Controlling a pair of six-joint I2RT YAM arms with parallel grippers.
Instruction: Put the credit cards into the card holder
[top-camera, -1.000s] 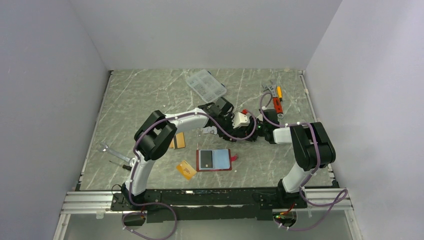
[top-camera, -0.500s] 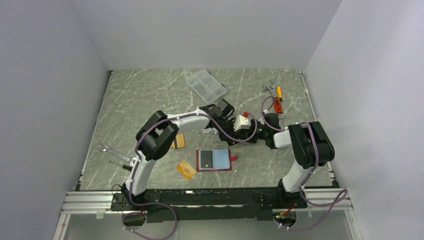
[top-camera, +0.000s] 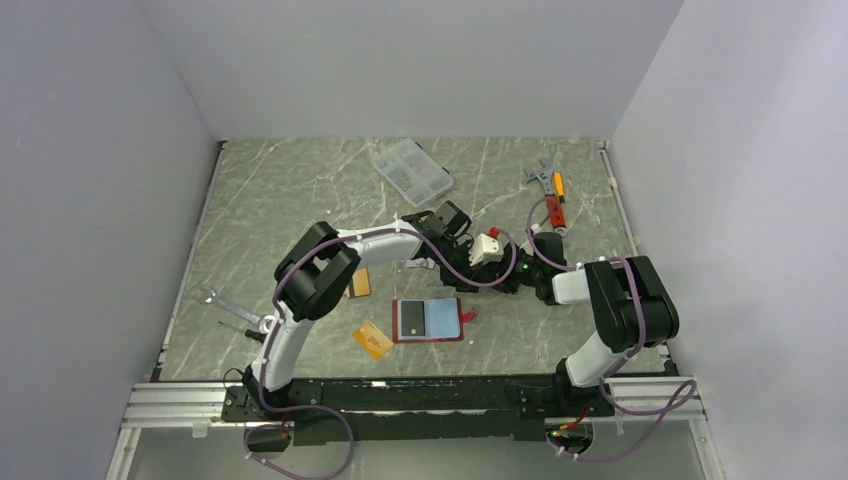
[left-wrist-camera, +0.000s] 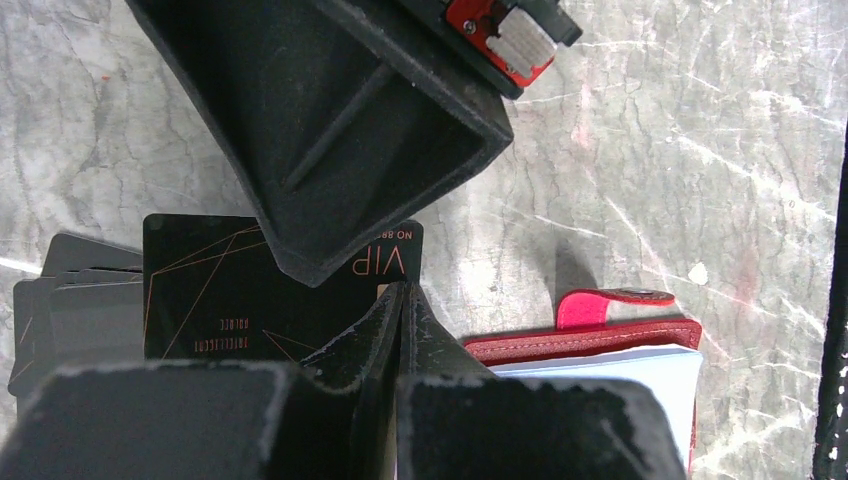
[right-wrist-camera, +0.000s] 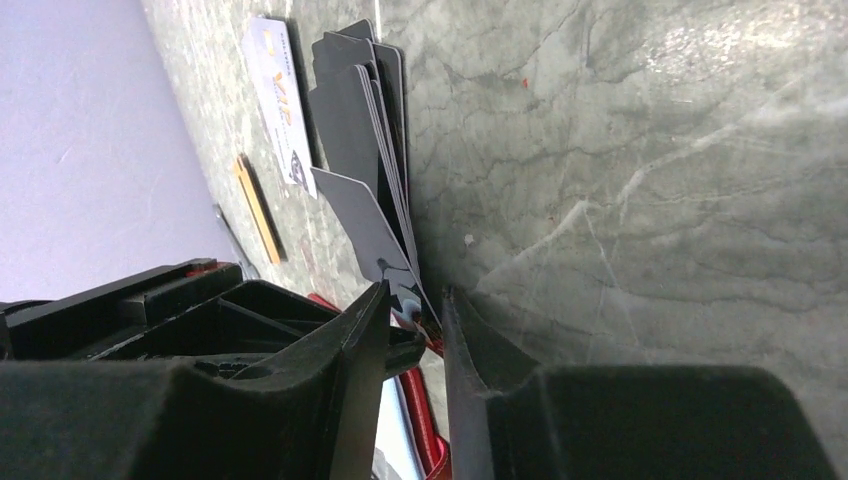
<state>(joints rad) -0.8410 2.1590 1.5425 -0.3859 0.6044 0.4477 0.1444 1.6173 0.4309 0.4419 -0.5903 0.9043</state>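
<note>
- From overhead I get soft, even light; the table (top-camera: 300, 200) is bright and the arms (top-camera: 320, 280) throw only faint shadows.
- On the left wrist, the left gripper (left-wrist-camera: 402, 300) is a dark, soft-edged mass; the table behind it stays sharp.
- On the right wrist, pale glare washes the table at right.

Random clutter on the grey marbled table (top-camera: 300, 190): clear plastic compartment box (top-camera: 411, 171) toward the back, a few hand tools (top-camera: 558, 185) back right, and a silver wrench (top-camera: 228, 306) near the left edge, screwdriver (top-camera: 242, 330) just beside it.
</note>
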